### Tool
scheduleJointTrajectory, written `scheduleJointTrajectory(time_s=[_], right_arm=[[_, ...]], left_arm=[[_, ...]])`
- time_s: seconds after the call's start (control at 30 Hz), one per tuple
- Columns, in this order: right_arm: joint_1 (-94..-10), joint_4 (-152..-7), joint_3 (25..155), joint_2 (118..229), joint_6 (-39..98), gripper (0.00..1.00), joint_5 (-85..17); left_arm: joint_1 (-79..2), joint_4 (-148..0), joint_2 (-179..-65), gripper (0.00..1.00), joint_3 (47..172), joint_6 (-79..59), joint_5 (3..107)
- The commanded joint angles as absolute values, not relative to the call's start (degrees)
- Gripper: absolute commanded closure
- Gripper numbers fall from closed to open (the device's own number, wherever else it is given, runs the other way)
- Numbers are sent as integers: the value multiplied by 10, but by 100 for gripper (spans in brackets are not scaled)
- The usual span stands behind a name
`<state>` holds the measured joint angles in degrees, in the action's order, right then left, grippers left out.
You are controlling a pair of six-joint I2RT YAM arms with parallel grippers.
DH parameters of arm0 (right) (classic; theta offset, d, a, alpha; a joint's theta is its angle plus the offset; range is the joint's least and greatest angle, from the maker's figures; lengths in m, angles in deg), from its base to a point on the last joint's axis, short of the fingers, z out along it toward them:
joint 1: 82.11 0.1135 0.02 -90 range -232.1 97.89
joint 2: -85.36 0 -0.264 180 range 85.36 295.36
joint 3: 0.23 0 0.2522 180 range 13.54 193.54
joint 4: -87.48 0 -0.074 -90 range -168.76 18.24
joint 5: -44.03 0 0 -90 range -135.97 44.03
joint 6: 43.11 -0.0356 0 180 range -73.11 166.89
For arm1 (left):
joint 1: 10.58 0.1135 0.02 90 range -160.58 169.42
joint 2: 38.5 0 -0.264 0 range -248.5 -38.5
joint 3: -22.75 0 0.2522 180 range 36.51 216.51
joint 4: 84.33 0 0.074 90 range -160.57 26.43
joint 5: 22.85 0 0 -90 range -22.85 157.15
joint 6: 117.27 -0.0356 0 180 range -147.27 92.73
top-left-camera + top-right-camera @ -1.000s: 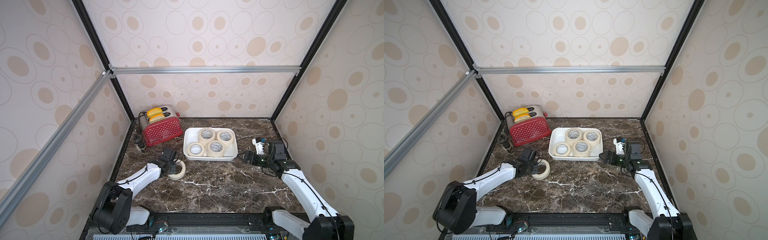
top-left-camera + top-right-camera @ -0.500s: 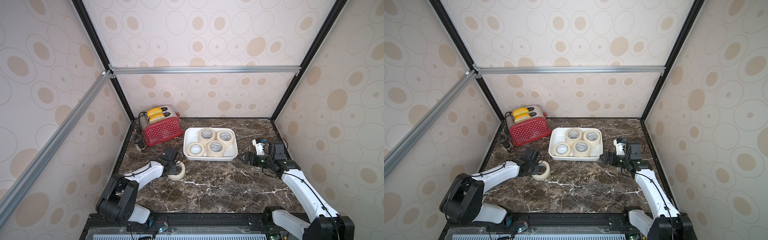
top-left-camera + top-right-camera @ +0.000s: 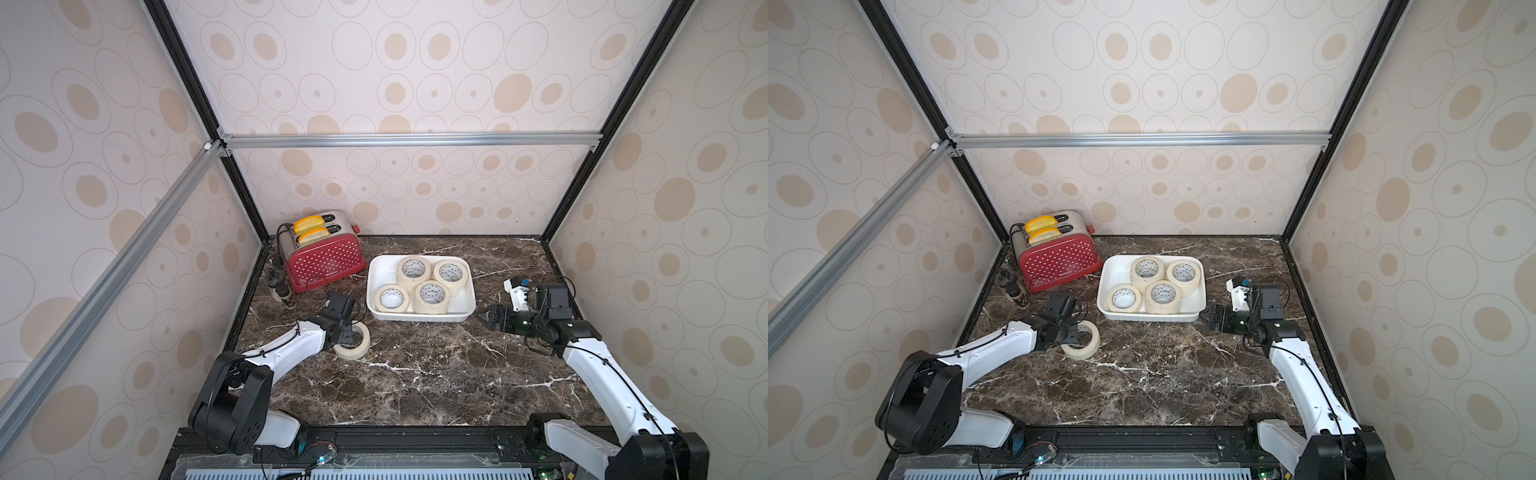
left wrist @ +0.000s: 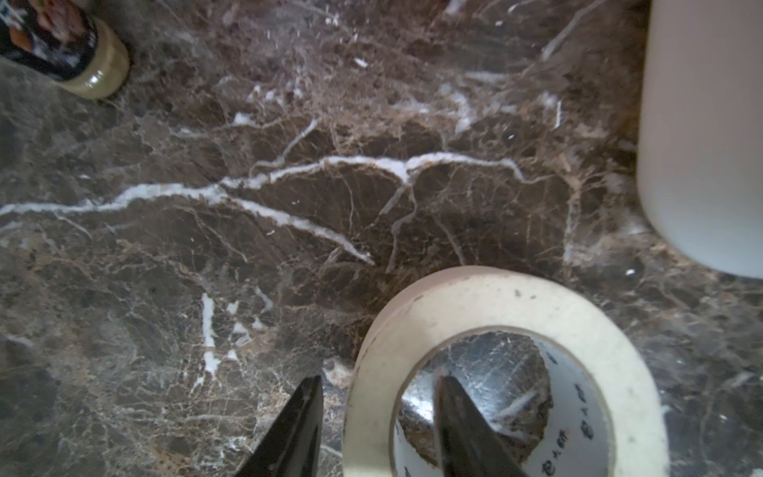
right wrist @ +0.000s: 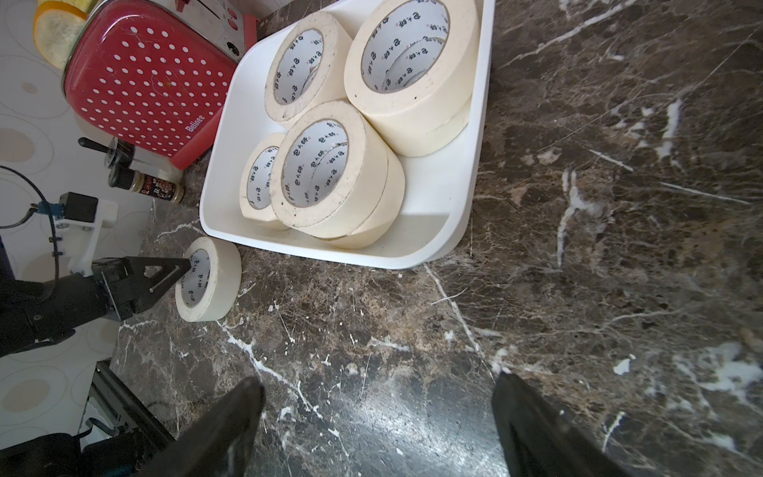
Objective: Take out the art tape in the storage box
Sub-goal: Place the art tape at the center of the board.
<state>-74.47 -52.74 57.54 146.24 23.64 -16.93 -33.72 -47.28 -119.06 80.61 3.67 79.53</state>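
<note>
One art tape roll [image 3: 352, 341] lies out on the surface [image 3: 415, 374], your left pincer [image 4: 378, 380] parted astride its wall, gripping nothing. The other rolls [image 3: 432, 294] sit stacked in the storage box [image 3: 376, 274]; your right pincer [image 5: 377, 382] hangs wide open nearby.

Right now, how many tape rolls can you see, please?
7: one outside by the left claw; in the storage box a single roll, two stacks of two, a far roll possibly atop another.
</note>
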Motion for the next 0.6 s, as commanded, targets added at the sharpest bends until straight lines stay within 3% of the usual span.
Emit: scheduleJointTrajectory(time_s=[0.0,0.3,0.57], right_arm=[[-747,-513,589,1451,246,9,-160],[-747,-510,588,1441,247,9,-160],[-747,-515,581,1441,242,9,-154]], left_arm=[[-334,-456,-1175,48,843,33,805],[-345,-434,-1153,31,944,7,761],[-385,-364,-1246,27,1091,-41,743]])
